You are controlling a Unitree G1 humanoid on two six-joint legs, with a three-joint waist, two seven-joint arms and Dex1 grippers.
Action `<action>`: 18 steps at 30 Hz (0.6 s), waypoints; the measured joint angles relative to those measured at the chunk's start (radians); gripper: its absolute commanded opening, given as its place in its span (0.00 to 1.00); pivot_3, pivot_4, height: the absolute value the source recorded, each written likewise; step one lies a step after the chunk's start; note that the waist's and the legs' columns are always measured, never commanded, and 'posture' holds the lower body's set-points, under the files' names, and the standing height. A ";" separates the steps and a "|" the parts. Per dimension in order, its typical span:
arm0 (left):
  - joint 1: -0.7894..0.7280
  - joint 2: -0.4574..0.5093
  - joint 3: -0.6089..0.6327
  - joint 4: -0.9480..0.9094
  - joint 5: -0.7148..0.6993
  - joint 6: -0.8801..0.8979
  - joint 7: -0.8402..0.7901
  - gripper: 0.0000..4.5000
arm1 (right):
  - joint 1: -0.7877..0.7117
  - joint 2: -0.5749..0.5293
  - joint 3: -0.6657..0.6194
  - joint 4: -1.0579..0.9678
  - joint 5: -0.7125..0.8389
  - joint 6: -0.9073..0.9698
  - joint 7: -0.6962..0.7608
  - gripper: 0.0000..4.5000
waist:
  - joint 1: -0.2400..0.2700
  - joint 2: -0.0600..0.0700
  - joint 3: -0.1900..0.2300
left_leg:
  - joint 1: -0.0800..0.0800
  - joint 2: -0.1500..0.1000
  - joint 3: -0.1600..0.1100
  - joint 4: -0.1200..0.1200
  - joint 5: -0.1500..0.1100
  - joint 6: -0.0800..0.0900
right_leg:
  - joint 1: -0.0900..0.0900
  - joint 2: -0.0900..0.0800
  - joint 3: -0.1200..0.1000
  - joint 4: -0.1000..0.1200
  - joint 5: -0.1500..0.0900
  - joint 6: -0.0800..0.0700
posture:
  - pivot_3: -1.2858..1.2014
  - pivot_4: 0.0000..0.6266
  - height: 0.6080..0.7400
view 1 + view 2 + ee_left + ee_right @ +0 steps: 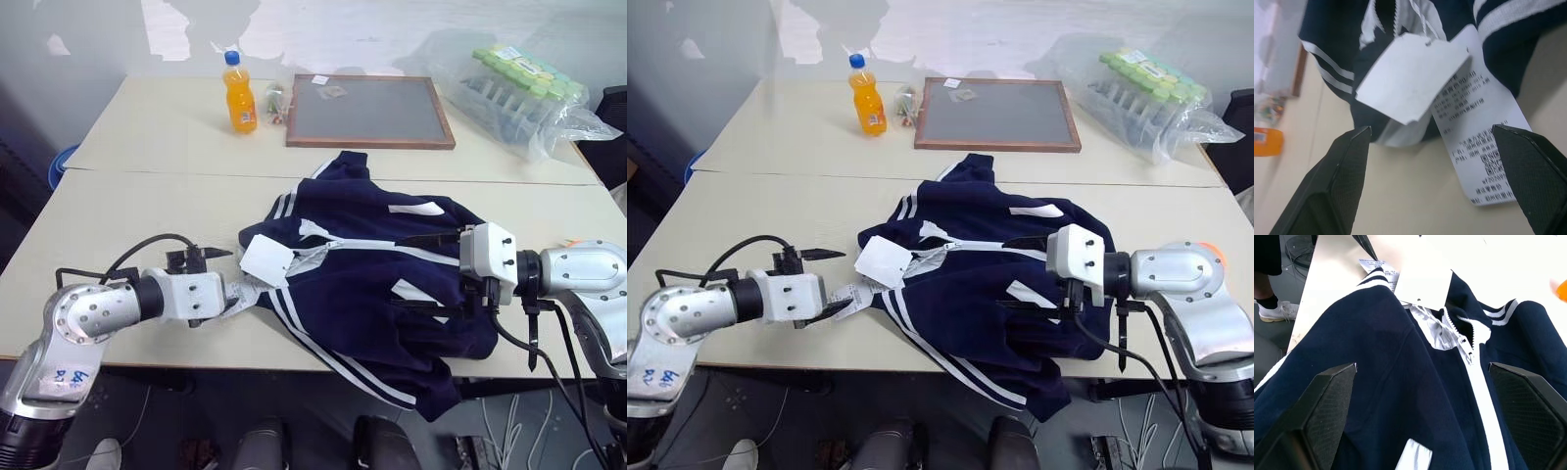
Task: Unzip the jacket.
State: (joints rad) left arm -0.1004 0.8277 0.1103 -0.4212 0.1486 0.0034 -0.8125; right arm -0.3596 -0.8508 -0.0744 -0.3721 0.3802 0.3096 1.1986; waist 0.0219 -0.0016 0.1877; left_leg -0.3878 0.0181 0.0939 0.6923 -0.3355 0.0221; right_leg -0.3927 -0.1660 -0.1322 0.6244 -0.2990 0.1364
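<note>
Between our right fingers, which stand wide apart and hold nothing, lies the dark body of the jacket, and straight ahead of them runs the white zipper line. We read the zipper pull as sitting near the collar end, where the white lining shows; the teeth look parted only above it and closed along the chest. That long axis runs roughly across the worktop, from the collar on our left side toward the hem on our right.

Our right gripper hovers over the chest of the jacket, pointing leftward along the zipper, so the pull lies ahead of it, further toward the collar. Whether the lower finger brushes the fabric, we cannot tell.

Our left gripper is at the collar end, fingers also spread wide and empty. Just ahead of them lie the white paper tag and the printed label beneath it, with the collar just behind those. The lower finger looks to be right at the label's edge; contact uncertain.

Judgement: the left arm is nearer the collar and suited to pin it; the right is lined up with the zipper and would need to reach on toward the collar to take the pull, then draw back toward the hem. The loose tags may get in the way of a clean pinch.
</note>
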 measured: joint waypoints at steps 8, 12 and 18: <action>0.073 0.034 -0.077 0.015 0.043 -0.172 0.000 0.92 | 0.016 -0.018 -0.009 -0.015 0.008 0.008 -0.018 1.00 | 0.000 0.000 0.000 | 0.000 0.000 0.000 0.000 0.000 0.000 | 0.000 0.000 0.000 0.000 0.000 0.000 | 0.52 0.24 1.00; 0.021 0.032 -0.129 0.112 0.148 -0.274 0.064 0.92 | 0.018 -0.019 -0.011 -0.023 0.021 0.029 -0.038 1.00 | 0.002 0.000 0.000 | 0.000 0.000 0.000 0.000 -0.001 0.001 | 0.000 0.000 0.000 -0.001 0.000 0.000 | 0.52 0.24 1.00; -0.068 0.022 -0.153 0.251 0.324 -0.436 0.245 0.92 | 0.018 -0.019 -0.011 -0.044 0.029 0.050 -0.067 1.00 | 0.001 0.000 0.000 | 0.000 0.000 0.000 -0.001 -0.001 0.001 | 0.000 0.000 -0.001 -0.001 0.000 0.000 | 0.52 0.24 1.00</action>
State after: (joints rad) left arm -0.1684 0.8492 -0.0430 -0.1699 0.4724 -0.4322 -0.5675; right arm -0.3415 -0.8701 -0.0852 -0.4165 0.4096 0.3593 1.1313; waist 0.0228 -0.0018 0.1877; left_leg -0.3881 0.0182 0.0944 0.6917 -0.3365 0.0233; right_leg -0.3930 -0.1658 -0.1330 0.6235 -0.2990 0.1365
